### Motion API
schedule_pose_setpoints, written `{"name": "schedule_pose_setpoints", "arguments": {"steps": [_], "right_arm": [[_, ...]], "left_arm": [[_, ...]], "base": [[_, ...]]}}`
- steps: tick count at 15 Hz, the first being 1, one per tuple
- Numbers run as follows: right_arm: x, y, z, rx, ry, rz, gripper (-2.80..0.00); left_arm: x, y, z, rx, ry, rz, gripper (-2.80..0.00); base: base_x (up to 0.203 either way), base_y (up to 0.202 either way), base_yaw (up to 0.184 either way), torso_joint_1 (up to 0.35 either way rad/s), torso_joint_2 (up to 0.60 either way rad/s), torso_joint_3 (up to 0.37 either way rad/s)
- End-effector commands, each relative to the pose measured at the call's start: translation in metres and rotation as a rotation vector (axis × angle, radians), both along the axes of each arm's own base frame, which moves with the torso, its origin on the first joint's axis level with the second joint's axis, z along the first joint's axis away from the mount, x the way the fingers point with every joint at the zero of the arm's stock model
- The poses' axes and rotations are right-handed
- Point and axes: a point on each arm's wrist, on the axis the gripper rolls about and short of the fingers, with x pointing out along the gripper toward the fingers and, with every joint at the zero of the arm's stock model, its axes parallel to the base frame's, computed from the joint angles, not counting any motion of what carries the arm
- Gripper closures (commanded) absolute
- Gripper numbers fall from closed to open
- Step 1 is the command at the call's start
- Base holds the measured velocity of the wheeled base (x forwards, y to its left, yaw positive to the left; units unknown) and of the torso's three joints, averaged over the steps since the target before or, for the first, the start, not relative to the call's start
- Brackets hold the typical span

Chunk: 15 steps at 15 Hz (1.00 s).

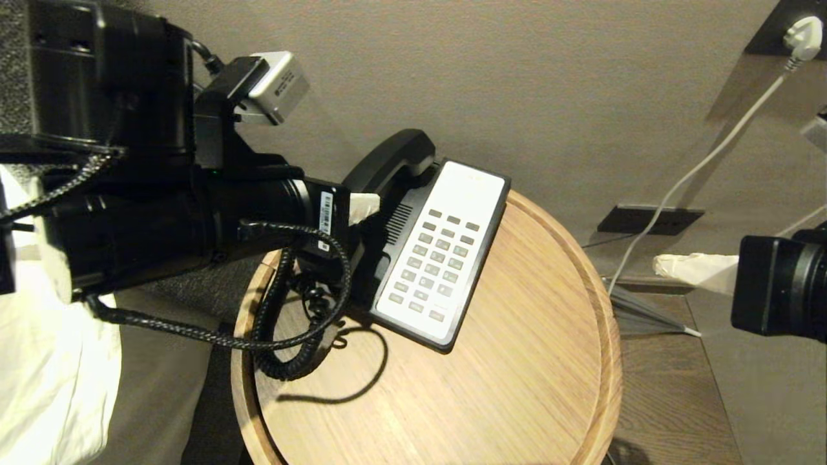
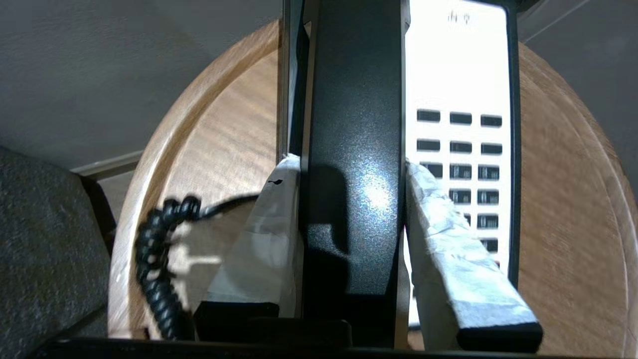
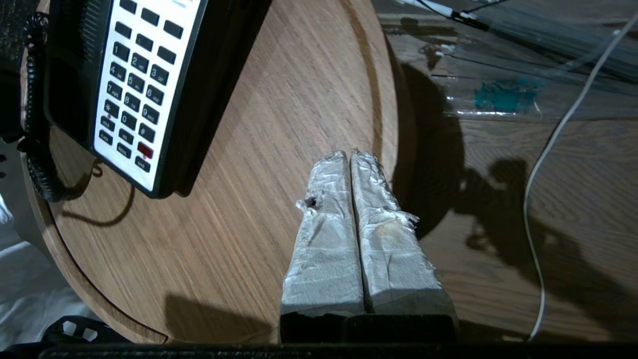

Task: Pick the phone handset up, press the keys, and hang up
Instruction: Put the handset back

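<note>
The left hand clamps the glossy, stiff, likely slippery handset mid-shaft beside the keys; the right hand is closed, empty.

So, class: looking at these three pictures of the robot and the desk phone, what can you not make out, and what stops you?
- Near end of the phone handset: head view, the left arm covers it.
- Whether the handset sits in its cradle or is raised: no view settles it.
- Print on the keys in the head view: too small.
- Right gripper: head view's edge cuts its arm off.
- Fine detail of the coiled cord: left wrist view, blurred.
</note>
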Motion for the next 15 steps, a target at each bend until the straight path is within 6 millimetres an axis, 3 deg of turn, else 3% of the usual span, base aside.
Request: {"name": "schedule_pose_setpoints", "arguments": {"steps": [1,15], "right_arm": [[-0.002,-0.004,0.000,0.004,-0.003,-0.009,0.00],[-0.003,-0.005,0.001,0.006,-0.004,-0.009,0.00]], "left_arm": [[0.006,-0.007,-0.002,0.006,0.005,0.001,0.00],[0.016,-0.015,-0.017,0.063,0.034,0.055,0.00]], "base": [[0.000,0.000,0.000,0.000,0.00,0.000],[0.000,0.000,0.000,0.000,0.00,0.000]]}}
